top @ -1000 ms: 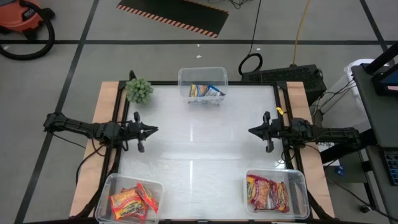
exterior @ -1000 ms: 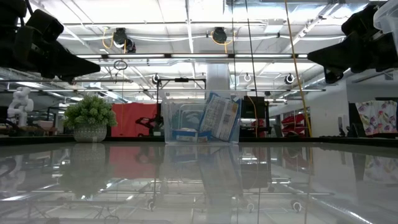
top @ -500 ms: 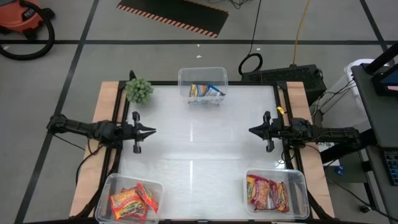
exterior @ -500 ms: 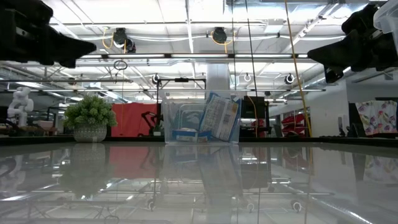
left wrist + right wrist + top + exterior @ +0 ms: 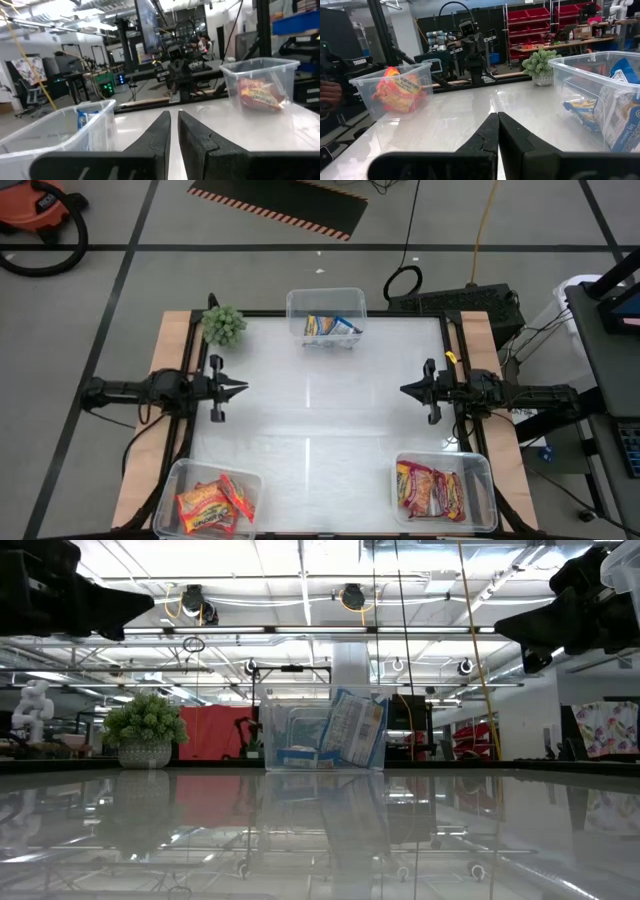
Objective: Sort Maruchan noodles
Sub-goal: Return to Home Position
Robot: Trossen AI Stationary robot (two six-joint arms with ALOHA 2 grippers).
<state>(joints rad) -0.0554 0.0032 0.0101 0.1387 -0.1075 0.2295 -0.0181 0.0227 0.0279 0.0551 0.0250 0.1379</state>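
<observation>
Tubs, three, clear, sit at surface [image 5: 320, 420] edges: top-centre tub [image 5: 325, 298], lower-left tub [image 5: 210, 466], lower-right tub [image 5: 445, 457]. Maruchan noodles [image 5: 425, 485] all inside: blue-white packs [image 5: 330, 327] top centre, orange-yellow and red packs [image 5: 212, 502] lower left, red-orange packs [image 5: 442, 496] lower right; pack counts unclear. Surface middle lies open. Left hand [image 5: 243, 388] at left edge, fingers nearly touching. Right hand [image 5: 404, 390] at right edge, fingers pressed together. One plant [image 5: 224, 325] upper left.

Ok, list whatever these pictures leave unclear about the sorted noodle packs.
Pack counts: in the high view the orange packs in the left bin and the red packs in the right bin overlap, hiding any underneath.
Flavour print: too small in every view.
Blue packs: the top bin is cut off by the right wrist picture's edge.
Low view: only the top bin shows whole; the left bin lies outside the frame, the right bin mostly so.
</observation>
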